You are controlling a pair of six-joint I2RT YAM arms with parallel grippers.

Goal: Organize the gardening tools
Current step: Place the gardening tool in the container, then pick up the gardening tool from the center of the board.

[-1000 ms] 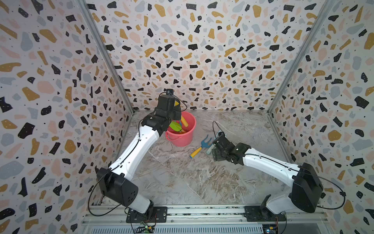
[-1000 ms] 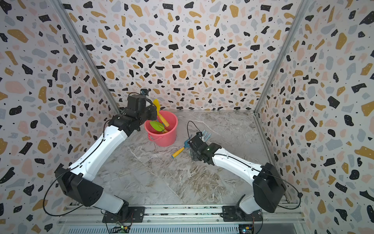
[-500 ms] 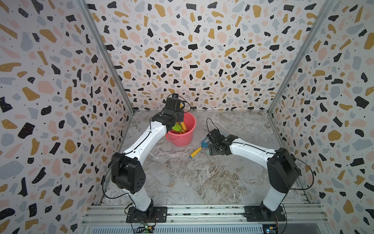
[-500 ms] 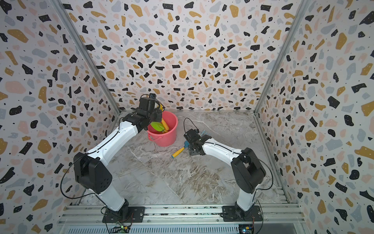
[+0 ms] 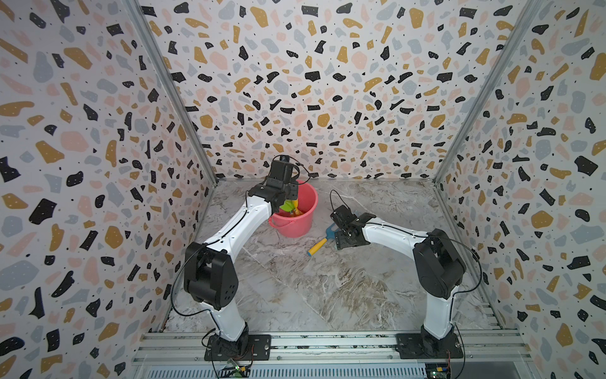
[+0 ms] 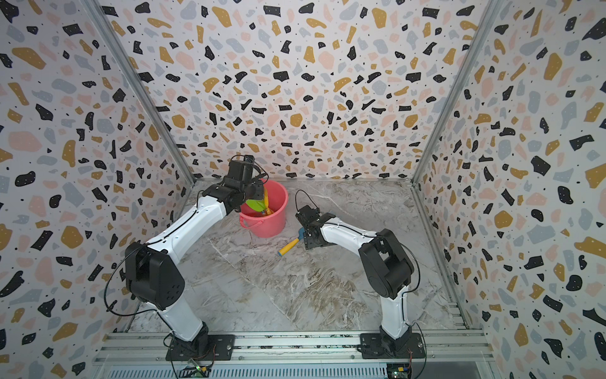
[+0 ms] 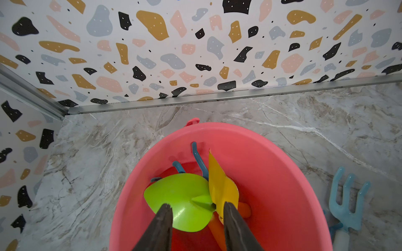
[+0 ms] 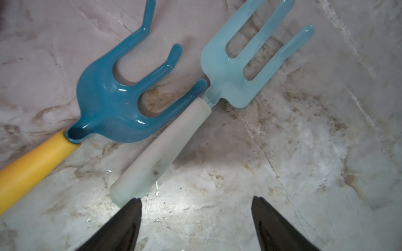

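Note:
A pink bucket (image 7: 272, 173) stands near the back wall. Inside it lie a green spade (image 7: 180, 195), a yellow shovel (image 7: 219, 182) and a dark-blue rake (image 7: 199, 158). My left gripper (image 7: 196, 205) hangs open just over the bucket's mouth; the shovel leans by one finger and the spade lies below. On the floor beside the bucket lie a dark-blue rake with a yellow handle (image 8: 104, 104) and a light-blue rake with a white handle (image 8: 230, 65), touching each other. My right gripper (image 8: 196, 198) is open low over the floor, one fingertip at the end of the white handle.
The bucket (image 5: 295, 226) sits close to the back left corner, with the patterned walls near it. The yellow handle (image 5: 317, 246) points toward the floor's middle. Marble-patterned floor stretches in front of both arms to the metal rail (image 5: 328, 341).
My left gripper came down over the bucket and its jaws parted; the yellow shovel that stuck up above the rim now lies inside. The right arm shifted nearer the rakes on the floor.

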